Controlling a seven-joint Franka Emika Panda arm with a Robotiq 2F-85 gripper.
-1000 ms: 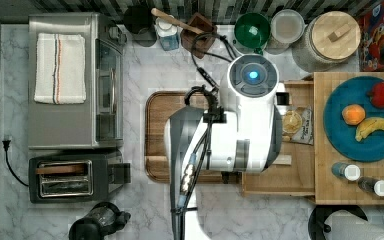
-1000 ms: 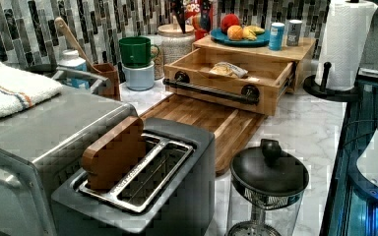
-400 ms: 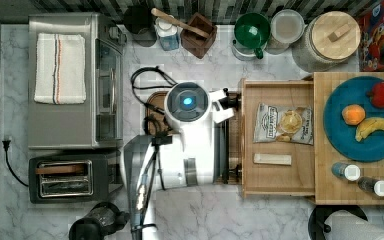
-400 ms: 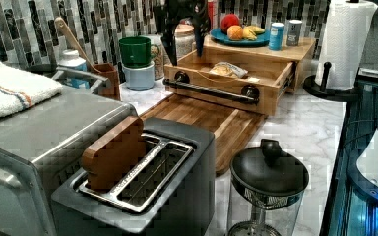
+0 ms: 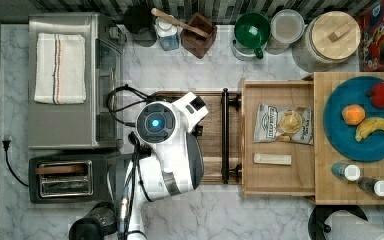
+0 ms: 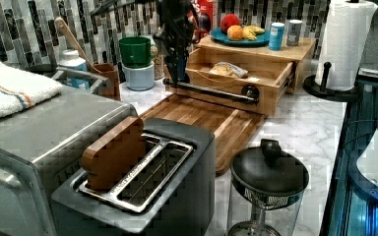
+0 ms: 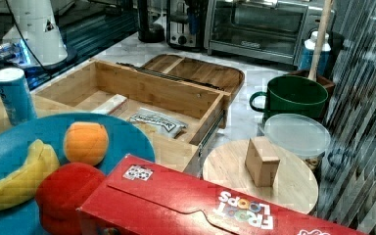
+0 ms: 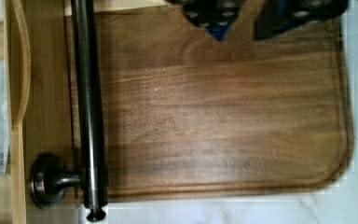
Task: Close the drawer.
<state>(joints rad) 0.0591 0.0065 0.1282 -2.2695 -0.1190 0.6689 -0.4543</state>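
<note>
The drawer (image 5: 277, 177) is a light-wood box standing pulled out from under the butcher-block top (image 5: 325, 190), toward the top view's left. Inside it lie a snack bag (image 5: 285, 123) and a pale bar (image 5: 272, 159). Its dark handle bar (image 5: 225, 135) runs along the front. My arm (image 5: 165, 145) hangs over the dark brown tray (image 5: 212, 150), to the top view's left of the handle. In the wrist view my gripper (image 8: 244, 14) is open with nothing between its fingertips (image 8: 205, 11). The left view has the drawer (image 6: 236, 81) open too.
A blue plate (image 5: 342, 140) with fruit and two small bottles sit on the butcher-block top. A toaster oven (image 5: 70, 80) and toaster (image 5: 65, 177) stand at the top view's left, a green mug (image 5: 251, 31) and jars along the back, a french press (image 6: 268, 187) in front.
My arm has swung from above the drawer toward the top view's left and now hangs over the dark tray. The drawer has stayed open in the same place.
</note>
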